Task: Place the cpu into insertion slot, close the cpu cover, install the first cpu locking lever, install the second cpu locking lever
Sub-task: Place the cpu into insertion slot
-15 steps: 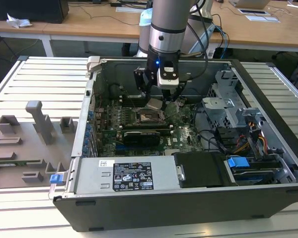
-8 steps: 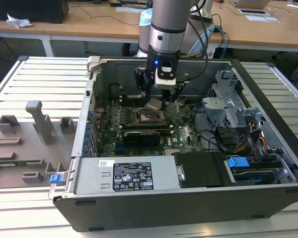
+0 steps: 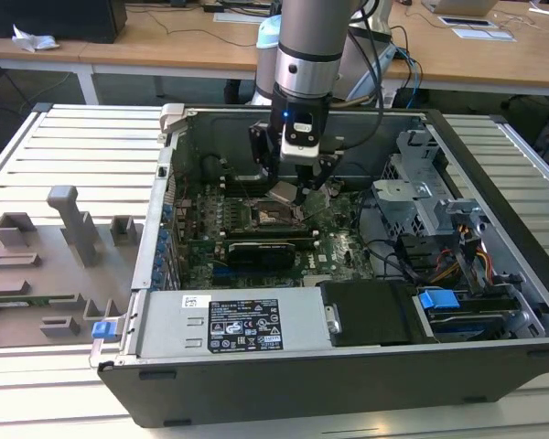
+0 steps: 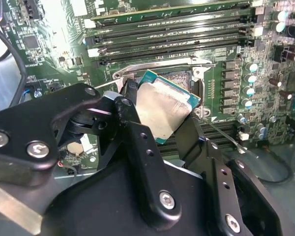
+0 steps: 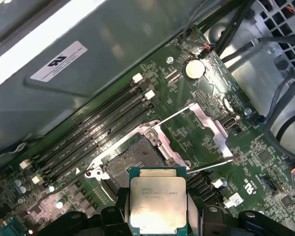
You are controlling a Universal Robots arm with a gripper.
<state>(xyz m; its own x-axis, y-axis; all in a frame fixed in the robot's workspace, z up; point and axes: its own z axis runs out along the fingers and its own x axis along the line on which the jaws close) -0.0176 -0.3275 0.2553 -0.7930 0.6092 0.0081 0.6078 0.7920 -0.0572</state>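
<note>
First wrist view: the insertion slot point(image 5: 132, 160) lies open and empty. The cpu point(image 5: 158, 205) hangs near it, not yet seated, and the cpu cover point(image 5: 215, 129) is swung back. Good placement requires squaring the chip to the socket and lowering it flat. The gripper point(image 4: 162, 109) is clenched on the cpu's opposite edges, one chip-width apart.

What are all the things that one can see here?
cpu: one, silver, in the pincer above the slot
slot: one, dark, empty, on the green board
cover: one, silver, open beside the slot
memory slots: about four, black, near the slot
case: one, dark grey, around the board
fixtures: several, grey, exterior view's left
arm: one, silver, above the case
pincer: one, black, shut on the cpu
</note>
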